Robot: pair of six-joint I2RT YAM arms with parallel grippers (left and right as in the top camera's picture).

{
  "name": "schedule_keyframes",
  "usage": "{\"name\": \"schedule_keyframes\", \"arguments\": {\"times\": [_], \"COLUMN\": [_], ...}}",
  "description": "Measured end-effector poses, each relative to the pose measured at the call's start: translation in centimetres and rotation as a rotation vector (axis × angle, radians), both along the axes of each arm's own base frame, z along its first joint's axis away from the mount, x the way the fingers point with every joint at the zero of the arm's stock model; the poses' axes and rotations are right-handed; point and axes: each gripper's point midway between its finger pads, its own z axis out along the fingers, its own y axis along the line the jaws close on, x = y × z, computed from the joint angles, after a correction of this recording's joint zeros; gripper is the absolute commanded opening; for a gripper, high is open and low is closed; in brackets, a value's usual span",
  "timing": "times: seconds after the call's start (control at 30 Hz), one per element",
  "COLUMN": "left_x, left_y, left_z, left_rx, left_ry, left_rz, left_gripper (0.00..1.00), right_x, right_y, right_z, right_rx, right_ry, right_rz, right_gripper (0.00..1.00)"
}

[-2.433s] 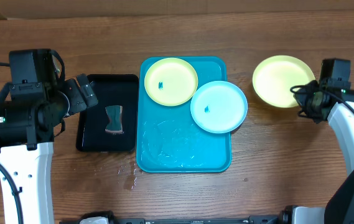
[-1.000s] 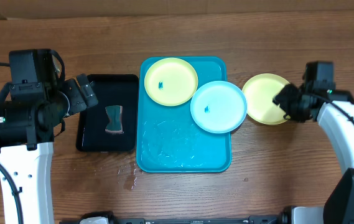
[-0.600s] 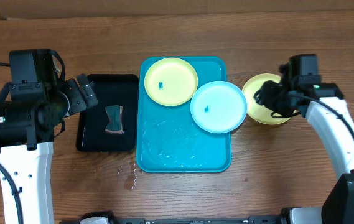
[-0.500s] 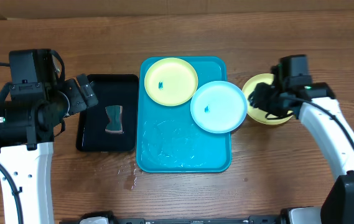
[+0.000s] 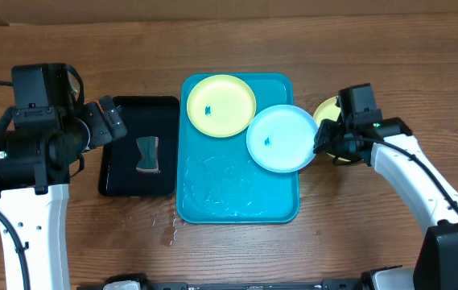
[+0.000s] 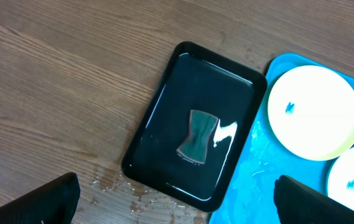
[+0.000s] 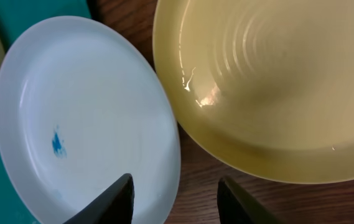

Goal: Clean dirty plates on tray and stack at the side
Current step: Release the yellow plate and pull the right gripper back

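On the wooden table (image 5: 357,234) the tray (image 5: 237,193) sits mid-scene, bearing a pale yellow-green plate (image 5: 221,105) at its far end and a light cyan plate (image 5: 282,138) overhanging its right rim, both smudged blue; a third yellow-green plate (image 7: 270,87) lies on the wood just beside the cyan one. The right gripper (image 7: 177,196) hangs with fingers (image 7: 117,199) parted astride the cyan plate's right edge, apparently clear of it, though the view is tight. The left gripper (image 6: 177,186) is spread wide by a black tray (image 6: 164,124) holding a sponge (image 6: 196,135).
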Motion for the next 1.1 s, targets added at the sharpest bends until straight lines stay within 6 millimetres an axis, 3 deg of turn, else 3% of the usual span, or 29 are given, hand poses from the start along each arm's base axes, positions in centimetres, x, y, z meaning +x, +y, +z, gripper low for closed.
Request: {"name": "schedule_keyframes", "arguments": {"times": [0.2,0.4,1.1], "left_x": [0.0,0.0,0.0], "left_y": [0.0,0.0,0.0], "left_z": [0.0,0.0,0.0], "left_rx": [0.000,0.000,0.000], "left_ry": [0.000,0.000,0.000], "left_rz": [0.000,0.000,0.000], "left_gripper": [1.00,1.00,1.00], "right_x": [-0.2,-0.4,-0.1], "right_y": [0.2,0.9,1.0], "right_z": [-1.6,-2.2,-2.1], "right_rx": [0.018,0.041,0.045], "right_ry": [-0.016,-0.028,-0.042], "right_rz": [-0.008,0.002,0.002], "right_gripper": [0.44,0.36,0.30]}}
